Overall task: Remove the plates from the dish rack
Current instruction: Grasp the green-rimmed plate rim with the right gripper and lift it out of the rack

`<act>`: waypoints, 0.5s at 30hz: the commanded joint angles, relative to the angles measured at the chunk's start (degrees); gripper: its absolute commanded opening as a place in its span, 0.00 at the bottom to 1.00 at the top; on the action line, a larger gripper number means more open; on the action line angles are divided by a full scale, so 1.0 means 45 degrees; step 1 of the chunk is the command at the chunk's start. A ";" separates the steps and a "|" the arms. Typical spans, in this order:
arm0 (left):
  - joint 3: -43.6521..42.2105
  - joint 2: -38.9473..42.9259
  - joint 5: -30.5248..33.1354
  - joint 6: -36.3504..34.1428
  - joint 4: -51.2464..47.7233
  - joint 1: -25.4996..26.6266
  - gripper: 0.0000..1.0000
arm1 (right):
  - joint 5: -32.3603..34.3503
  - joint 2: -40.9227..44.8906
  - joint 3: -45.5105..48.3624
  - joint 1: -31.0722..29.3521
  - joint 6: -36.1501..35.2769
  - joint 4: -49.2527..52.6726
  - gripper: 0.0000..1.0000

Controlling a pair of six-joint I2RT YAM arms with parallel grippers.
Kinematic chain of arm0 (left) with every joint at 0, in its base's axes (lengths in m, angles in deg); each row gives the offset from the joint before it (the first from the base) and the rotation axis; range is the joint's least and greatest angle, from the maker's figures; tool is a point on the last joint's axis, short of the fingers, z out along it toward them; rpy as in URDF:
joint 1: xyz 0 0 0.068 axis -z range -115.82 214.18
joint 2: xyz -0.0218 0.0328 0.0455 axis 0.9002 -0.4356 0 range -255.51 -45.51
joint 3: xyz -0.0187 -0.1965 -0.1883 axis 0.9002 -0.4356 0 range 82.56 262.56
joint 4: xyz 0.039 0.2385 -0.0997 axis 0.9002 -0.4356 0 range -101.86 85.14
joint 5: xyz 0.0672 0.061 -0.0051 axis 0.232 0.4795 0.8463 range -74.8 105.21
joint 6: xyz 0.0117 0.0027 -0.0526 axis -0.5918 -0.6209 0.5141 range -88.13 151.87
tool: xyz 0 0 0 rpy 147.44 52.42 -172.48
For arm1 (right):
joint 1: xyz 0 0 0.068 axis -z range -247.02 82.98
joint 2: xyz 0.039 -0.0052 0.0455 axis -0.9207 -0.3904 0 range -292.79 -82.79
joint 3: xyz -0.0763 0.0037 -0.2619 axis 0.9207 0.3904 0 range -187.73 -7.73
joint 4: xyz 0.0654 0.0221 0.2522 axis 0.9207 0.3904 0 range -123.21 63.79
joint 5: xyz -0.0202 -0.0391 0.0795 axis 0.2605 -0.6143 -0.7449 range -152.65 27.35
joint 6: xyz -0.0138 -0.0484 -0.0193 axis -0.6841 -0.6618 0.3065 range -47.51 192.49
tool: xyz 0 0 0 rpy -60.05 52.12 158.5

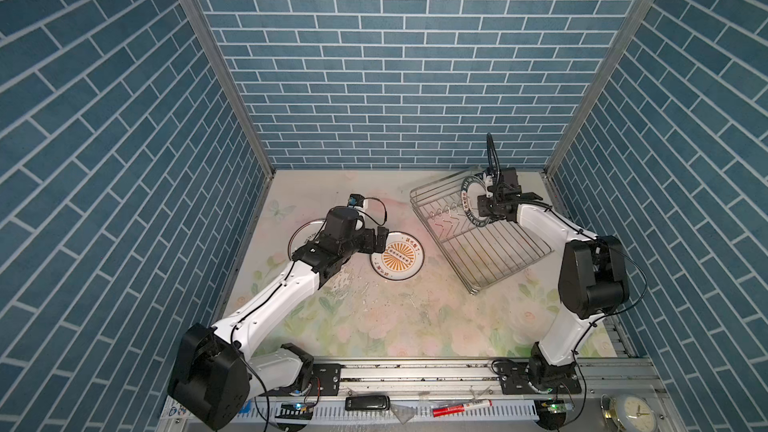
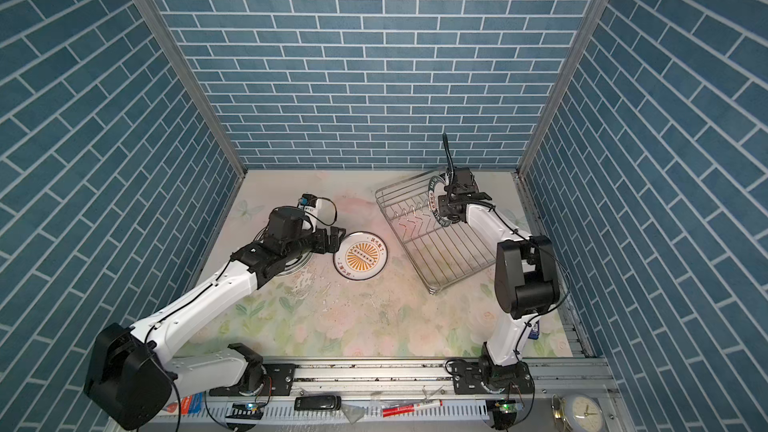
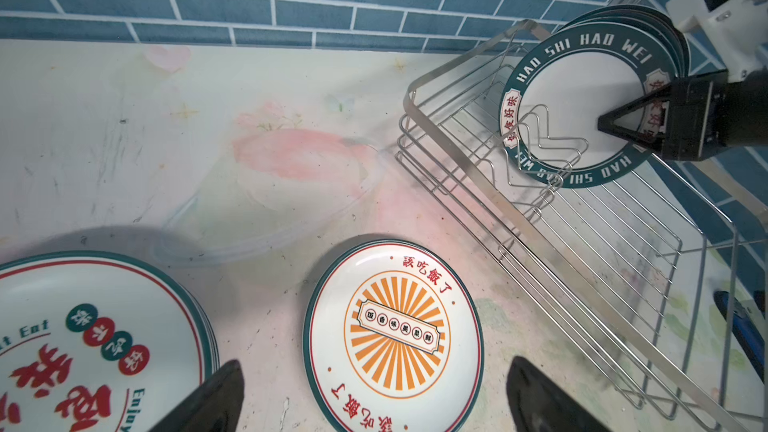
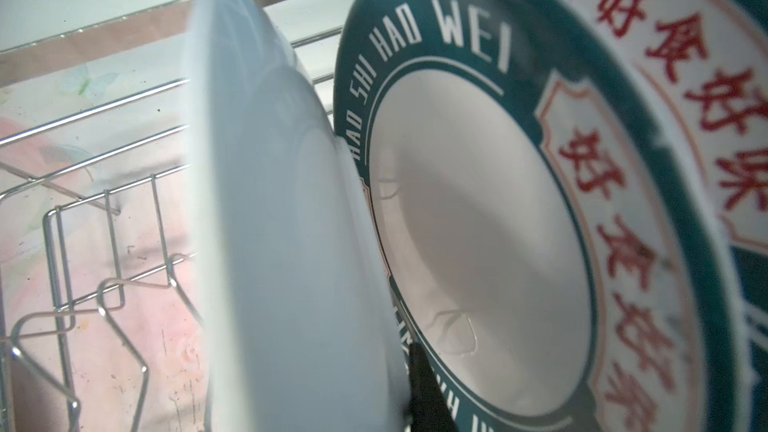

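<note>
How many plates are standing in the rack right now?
3 that show: the front plate, clamped by the right gripper, then a middle plate and a rear plate close behind it, both green-rimmed. More may be hidden behind them.

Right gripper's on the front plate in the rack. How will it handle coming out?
The front plate looks glazed, so it may slip in the right gripper's rim pinch. Probably rigid, heavyish and breakable if dropped. It stands in the rack's zigzag wires with plates close behind, so it could snag or knock them.
</note>
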 commanded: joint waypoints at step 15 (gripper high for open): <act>0.1311 -0.1604 -0.1898 0.0199 -0.0960 0.0030 0.99 | -0.0002 0.3548 0.1621 -0.0037 -0.0543 -0.1583 0.00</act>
